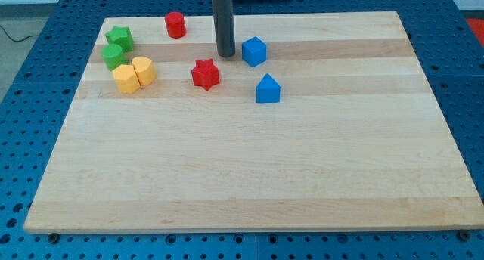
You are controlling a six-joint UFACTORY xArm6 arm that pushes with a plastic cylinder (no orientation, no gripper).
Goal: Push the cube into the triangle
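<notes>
Likely light, rigid and slippery, the blue cube [254,51] sits upper centre; the fingerless tip [225,55] stands just left, better placed against its top face to shove it down onto the blue triangle [268,89].

My tip [225,54] rests on the counter [249,169] just beside the blue cube [254,51], at its nine o'clock. The blue triangle [268,89] lies near the cube's five o'clock, apart from it. A red star [205,74] sits at the tip's seven o'clock.
</notes>
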